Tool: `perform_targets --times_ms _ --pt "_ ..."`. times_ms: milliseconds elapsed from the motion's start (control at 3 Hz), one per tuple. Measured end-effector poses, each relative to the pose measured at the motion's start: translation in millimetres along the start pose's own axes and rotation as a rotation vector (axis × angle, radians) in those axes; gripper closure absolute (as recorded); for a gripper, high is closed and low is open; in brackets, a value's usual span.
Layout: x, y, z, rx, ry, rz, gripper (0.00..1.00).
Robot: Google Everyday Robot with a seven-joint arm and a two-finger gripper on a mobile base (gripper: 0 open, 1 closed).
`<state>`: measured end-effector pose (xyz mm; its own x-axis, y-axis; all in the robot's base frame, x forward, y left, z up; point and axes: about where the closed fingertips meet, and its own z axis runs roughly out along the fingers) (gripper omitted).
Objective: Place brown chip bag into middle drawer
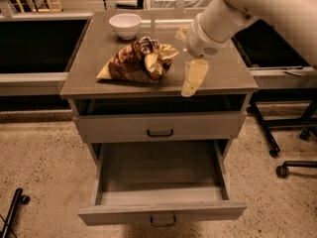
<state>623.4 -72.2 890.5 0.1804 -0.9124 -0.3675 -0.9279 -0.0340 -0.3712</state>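
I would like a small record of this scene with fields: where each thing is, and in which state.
brown chip bag: lies on the cabinet top, not held
pincer: open, over the right part of the cabinet top, right of the bag, apart from it
middle drawer: pulled out, bag not in it
upper drawer: shut
white bowl: at the back of the cabinet top, behind the bag
task state: bag not yet grasped
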Motion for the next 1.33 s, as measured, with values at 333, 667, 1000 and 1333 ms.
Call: perform_targets --times_ms 333,667,1000,1333 --pt "2 0 5 -0.006 -0.001 -0.012 0.00" --pt "-5 -3 3 0.033 0.004 -0.056 0.00" --pt "-19 -16 2 0.138 -0.028 -0.158 0.14" --pt "-46 -52 3 0.284 -0.103 -0.285 0.38"
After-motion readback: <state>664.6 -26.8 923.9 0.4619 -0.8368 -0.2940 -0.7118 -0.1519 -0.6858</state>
